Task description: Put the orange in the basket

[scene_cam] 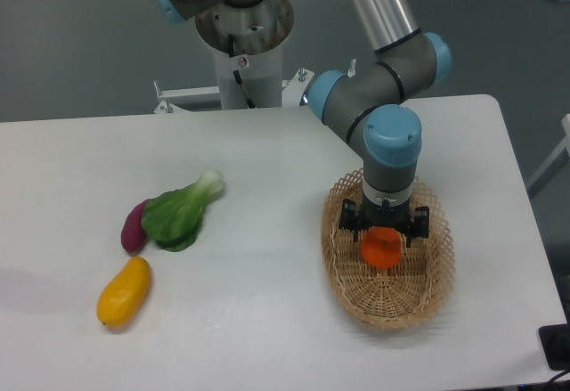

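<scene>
The orange (381,251) is small, round and bright, and sits right under my gripper (384,240), inside the outline of the basket. The gripper points straight down and its fingers close around the top of the orange; the fingertips are mostly hidden behind the fruit. The basket (349,271) is an oval, light tan wicker basket with a lacy rim at the right of the table. The orange is held low over the basket's floor; I cannot tell whether it touches the weave.
At the left of the table lie a yellow-orange mango-like fruit (124,292), a green leafy vegetable (179,212) and a purple vegetable (134,227) beside it. The arm's base column (242,44) stands at the back. The table's right edge is near the basket.
</scene>
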`<action>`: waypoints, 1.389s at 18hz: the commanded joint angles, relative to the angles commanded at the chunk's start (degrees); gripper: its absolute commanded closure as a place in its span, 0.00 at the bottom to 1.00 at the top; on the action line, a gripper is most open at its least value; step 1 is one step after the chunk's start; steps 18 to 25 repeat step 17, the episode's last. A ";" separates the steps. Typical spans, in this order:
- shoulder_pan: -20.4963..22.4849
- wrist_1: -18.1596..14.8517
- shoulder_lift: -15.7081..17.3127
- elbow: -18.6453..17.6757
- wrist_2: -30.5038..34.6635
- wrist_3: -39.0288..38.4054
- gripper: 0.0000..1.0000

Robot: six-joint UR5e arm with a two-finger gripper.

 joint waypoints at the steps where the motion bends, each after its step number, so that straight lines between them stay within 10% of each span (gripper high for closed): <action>1: 0.09 -0.09 0.52 0.00 -0.18 0.00 0.00; 25: 0.53 -0.44 2.99 0.53 -0.44 1.41 0.00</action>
